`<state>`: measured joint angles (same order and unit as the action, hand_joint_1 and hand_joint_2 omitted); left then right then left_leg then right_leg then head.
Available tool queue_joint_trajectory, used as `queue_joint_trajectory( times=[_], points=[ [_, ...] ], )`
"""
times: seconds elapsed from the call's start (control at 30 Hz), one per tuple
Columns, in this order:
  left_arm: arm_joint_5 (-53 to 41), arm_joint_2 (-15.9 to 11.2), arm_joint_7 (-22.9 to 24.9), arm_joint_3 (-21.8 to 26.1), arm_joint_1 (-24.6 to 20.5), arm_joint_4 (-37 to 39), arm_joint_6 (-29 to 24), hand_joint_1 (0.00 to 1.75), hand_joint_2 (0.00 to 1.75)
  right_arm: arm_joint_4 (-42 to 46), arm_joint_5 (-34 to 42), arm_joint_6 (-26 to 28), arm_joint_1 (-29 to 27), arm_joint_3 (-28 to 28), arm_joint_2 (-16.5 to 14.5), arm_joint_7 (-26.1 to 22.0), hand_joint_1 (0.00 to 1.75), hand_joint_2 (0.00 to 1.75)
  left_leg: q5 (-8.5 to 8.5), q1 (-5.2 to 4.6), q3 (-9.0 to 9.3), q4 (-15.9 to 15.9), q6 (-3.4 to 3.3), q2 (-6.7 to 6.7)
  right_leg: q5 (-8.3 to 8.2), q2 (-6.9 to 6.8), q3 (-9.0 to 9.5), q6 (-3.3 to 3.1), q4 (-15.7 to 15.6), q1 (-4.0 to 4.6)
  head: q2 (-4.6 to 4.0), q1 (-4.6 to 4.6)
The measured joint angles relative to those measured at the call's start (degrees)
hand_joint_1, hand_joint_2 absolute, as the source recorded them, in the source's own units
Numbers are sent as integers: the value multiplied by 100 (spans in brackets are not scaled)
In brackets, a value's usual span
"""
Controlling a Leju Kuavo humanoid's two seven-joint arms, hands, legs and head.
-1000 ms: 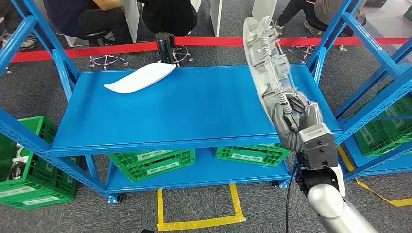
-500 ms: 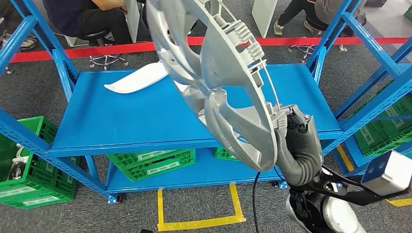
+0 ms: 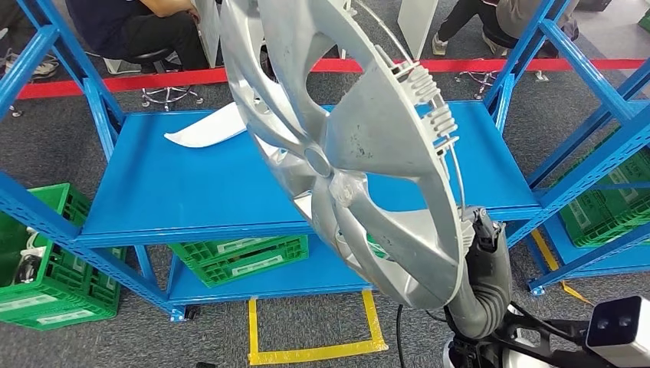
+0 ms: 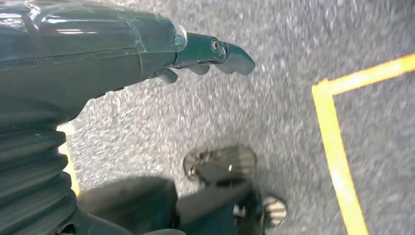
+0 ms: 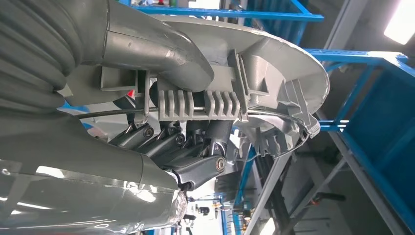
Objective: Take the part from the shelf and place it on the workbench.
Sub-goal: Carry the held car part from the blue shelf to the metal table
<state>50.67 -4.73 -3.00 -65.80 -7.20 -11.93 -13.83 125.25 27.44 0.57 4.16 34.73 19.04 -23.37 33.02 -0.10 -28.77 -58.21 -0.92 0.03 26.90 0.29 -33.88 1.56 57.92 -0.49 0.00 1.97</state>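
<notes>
1. above the blue shelf (image 3: 253,176), close in front of my head camera, the silver hubcap (image 3: 345,146) hangs tilted in the air, its spoked face toward me and its lower rim down at my right hand (image 3: 481,241).
2. my right hand grips that lower rim; in the right wrist view my thumb (image 5: 161,51) lies across one side of the rim and my darker fingers (image 5: 195,147) curl in against the other side, next to the ribbed clips and the wire ring.
3. the hubcap touches nothing but my hand, and it hides a good part of the shelf top behind it.
4. my left hand (image 4: 147,54) hangs low over the grey carpet (image 4: 293,73), holding nothing; its fingers (image 4: 220,51) lie stretched out close together, and i cannot tell more of how they sit.
5. on the shelf top, toward the far left corner, lies a white curved part (image 3: 203,126), its right end hidden behind the hubcap's rim.
6. green crates (image 3: 238,257) sit on the lower level, and yellow floor tape (image 3: 306,353) marks a square on the carpet in front.
7. beyond a red barrier tape (image 3: 130,77), people sit on stools.
</notes>
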Motion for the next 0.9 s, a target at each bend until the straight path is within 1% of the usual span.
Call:
queue_joint_trajectory(
  times=[0.1,0.2,0.33,0.5,0.7,0.77,0.83,0.87,0.9],
  points=[
    [86,-122,-103,30,0,-1,-42,0,175,-25,-45,1,-86,27,-76,-41,175,175,0,0,2,1,0,2,0,1,0,0,1,0,0,-1],
    [229,-187,-212,109,0,-3,-91,0,175,-70,-45,27,-150,50,-140,-69,175,175,0,0,2,2,0,1,0,1,0,-1,0,0,0,-2],
    [326,-217,-168,256,2,-4,-85,0,175,-161,-48,128,-261,94,-186,-154,175,175,0,0,1,2,0,-2,2,0,0,-2,0,-1,0,0],
    [237,-172,55,304,5,-9,23,0,175,-279,-69,305,-339,124,-212,-273,175,175,0,-14,-1,-2,-1,-5,-3,0,1,2,-12,-7,0,2],
    [-27,-14,72,304,8,-24,125,0,175,-343,-38,525,-415,98,-212,-209,175,175,1,-53,-3,-8,-10,-9,-19,-1,1,27,-19,-47,0,-2],
    [-80,48,35,303,7,-25,117,0,175,-344,-7,602,-414,85,-212,-145,175,175,-7,-66,-8,-11,-28,-9,-36,0,2,52,-32,-60,0,-9],
    [-123,101,12,302,6,-28,122,0,175,-344,37,674,-417,53,-208,-80,175,175,-39,-56,-8,9,-74,-8,-40,0,-7,89,-39,-64,0,-19],
    [-149,128,12,302,6,-30,133,0,175,-344,50,709,-418,24,-198,-55,175,175,-61,-43,-4,24,-103,-6,5,-2,-29,105,8,-63,0,-17],
    [-181,156,19,299,5,-33,153,0,175,-343,57,743,-420,-11,-184,-37,175,175,-80,-30,0,39,-129,-4,113,-4,-93,115,160,-61,0,-3]
  ],
)
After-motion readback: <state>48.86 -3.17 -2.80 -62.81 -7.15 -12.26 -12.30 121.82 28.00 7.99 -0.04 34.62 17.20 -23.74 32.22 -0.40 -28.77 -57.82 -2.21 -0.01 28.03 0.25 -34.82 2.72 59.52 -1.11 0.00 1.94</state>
